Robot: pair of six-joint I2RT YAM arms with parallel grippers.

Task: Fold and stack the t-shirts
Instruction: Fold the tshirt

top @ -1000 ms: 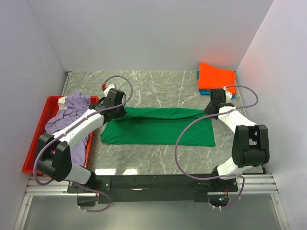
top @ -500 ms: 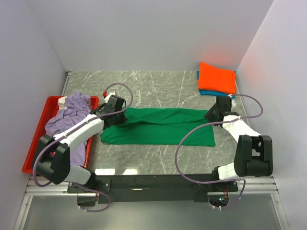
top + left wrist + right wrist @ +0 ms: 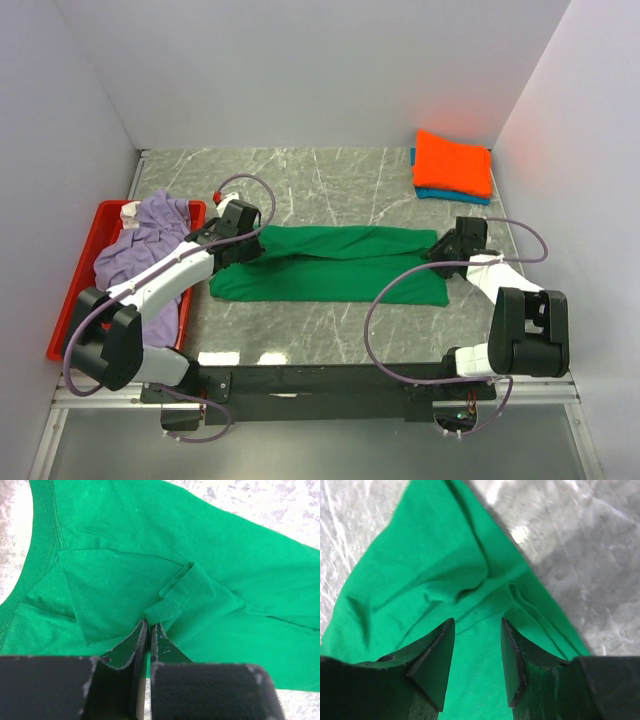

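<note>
Grey marble table between white walls. At the left you see the red tray holding the crumpled lavender t-shirt. The green t-shirt lies spread mid-table. At the far right, the orange t-shirt sits folded on the blue t-shirt. Only the left wrist view shows you the left gripper pinched narrow on a green hem fold. Only the right wrist view shows the right gripper spread wide over the shirt's right end.
</note>
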